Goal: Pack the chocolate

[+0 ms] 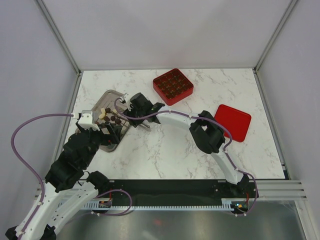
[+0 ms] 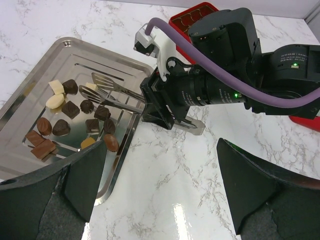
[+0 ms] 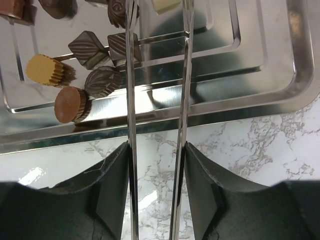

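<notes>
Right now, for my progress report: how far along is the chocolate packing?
Done: nothing yet, the red box's compartments look empty. In hand: the right gripper holds the tongs over the tray. Left: a dozen or more chocolates lie on the tray, unpacked.

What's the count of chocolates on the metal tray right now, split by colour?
Pale cream pieces: 3
Golden-yellow piece: 1
Brown pieces, dark and milk together: 11
Total: 15, as far as the left wrist view shows.
</notes>
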Controlling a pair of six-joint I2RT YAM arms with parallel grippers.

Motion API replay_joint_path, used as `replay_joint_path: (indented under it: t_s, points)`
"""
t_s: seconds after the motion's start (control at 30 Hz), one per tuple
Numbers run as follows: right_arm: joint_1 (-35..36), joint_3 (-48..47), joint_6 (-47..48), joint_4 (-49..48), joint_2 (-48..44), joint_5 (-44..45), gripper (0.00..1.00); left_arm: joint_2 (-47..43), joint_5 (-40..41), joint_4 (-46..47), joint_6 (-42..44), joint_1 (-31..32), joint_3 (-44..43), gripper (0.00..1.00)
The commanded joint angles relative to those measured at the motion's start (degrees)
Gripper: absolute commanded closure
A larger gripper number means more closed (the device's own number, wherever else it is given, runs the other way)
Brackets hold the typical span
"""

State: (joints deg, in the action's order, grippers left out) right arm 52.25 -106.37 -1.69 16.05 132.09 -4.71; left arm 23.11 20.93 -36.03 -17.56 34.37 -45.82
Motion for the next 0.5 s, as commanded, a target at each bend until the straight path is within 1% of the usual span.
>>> replay_joint_path:
  t_s: [0.0,0.23,0.47]
  points:
    - [0.4,-3.76,-0.32,-2.34,0.71,-0.22,0.47,-0.18,1.48,2.46,1.48,-0.09,0.12,0.0]
    - [0.4,-4.38,-0.77,-2.26,1.24,0.84,0.53,-0.35,1.84,2.37,1.48,-0.09,0.21,0.0]
    - [0.4,-3.06,0.29,-1.9,-0.43,3.92,0.57,-0.09,2.01,2.37,1.65,-0.09,0.21,0.0]
